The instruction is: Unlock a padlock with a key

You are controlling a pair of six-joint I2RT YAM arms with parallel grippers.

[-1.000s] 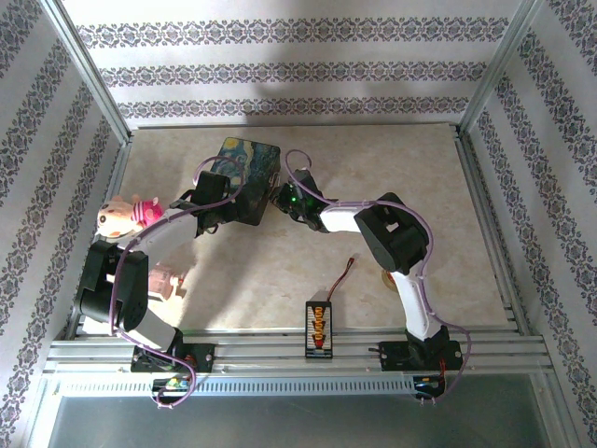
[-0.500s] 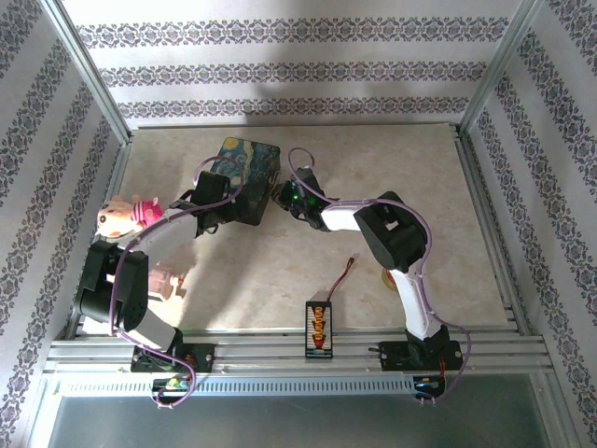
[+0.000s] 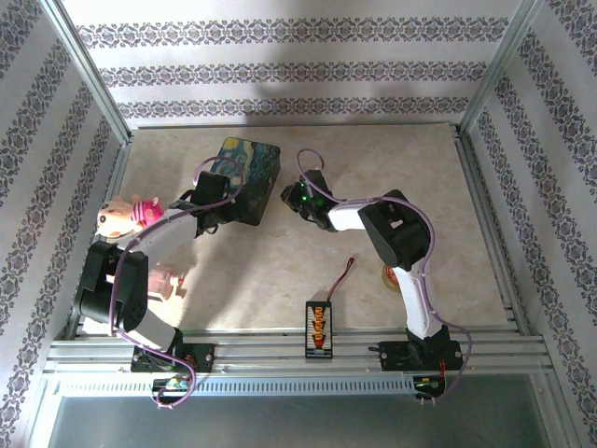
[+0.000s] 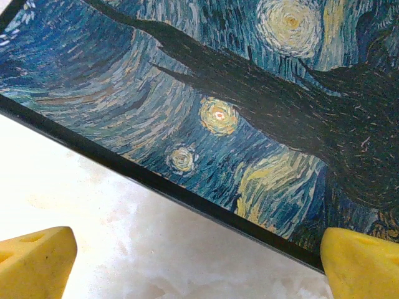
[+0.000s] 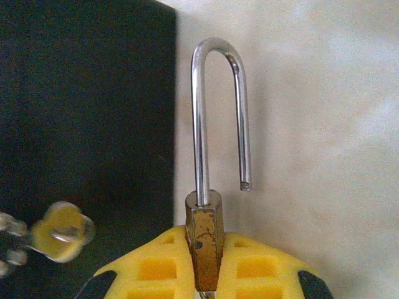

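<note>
Right gripper [image 5: 206, 269] around padlock [image 5: 203, 232] — box [image 5: 81, 99] alongside

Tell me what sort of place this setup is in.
Probably a robot-lab test cell, not a home: the table is boxed in by wallpaper-printed panels on an aluminium frame, with a left arm and right arm bolted to the near rail.

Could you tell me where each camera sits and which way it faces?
Top external: above and behind, looking down on the table, painted box and both arms.
Left wrist: on the left gripper, facing the box's edge; fingertips apart.
Right wrist: on the right gripper, facing the padlock it clamps.
Shared: top and left wrist show the box.
</note>
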